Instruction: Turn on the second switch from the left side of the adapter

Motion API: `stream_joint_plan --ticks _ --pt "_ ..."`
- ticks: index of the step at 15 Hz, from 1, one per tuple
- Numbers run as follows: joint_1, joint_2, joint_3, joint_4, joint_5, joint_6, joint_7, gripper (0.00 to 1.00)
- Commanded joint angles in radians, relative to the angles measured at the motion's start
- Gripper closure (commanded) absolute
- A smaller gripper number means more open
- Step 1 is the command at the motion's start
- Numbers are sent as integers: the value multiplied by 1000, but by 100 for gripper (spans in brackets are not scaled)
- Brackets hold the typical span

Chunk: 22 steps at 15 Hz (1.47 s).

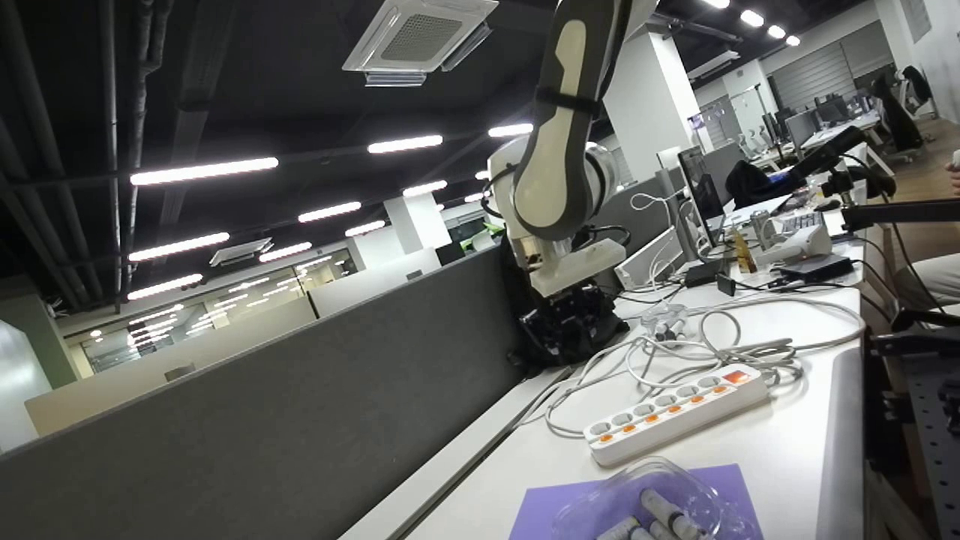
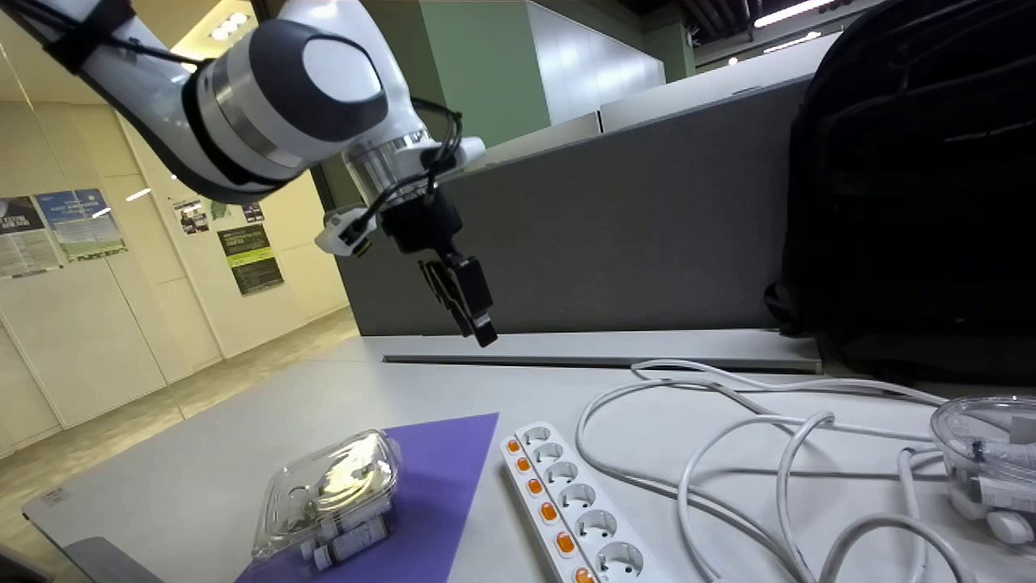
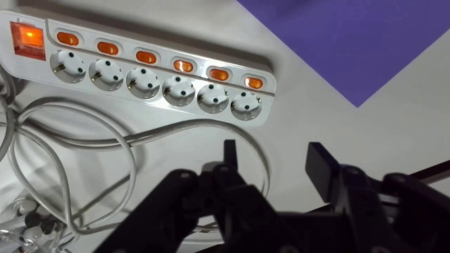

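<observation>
Below and apart from the parted jaws lies the adapter [image 3: 139,66].

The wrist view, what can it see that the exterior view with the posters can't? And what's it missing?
Of these two views, only the wrist view shows the big square switch, glowing orange, at the end of the power strip.

Of the two, only the exterior view with the posters shows them, plus the black backpack, the clear box and the robot arm.

Both show the power strip, its orange switches, the purple sheet, white cables, part of a clear tub, and the pincer, whose fingers stand apart in the wrist view.
</observation>
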Motion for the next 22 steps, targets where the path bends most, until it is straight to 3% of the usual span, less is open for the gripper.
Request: stream_joint_plan --ticks 1,5,11,22 --pt "15 73 -35 3 72 72 -42 75" --pt "18 156 -42 16 199 133 -149 99" --pt "24 238 -66 32 286 138 -210 100" --pt "53 270 -110 21 302 147 -195 100"
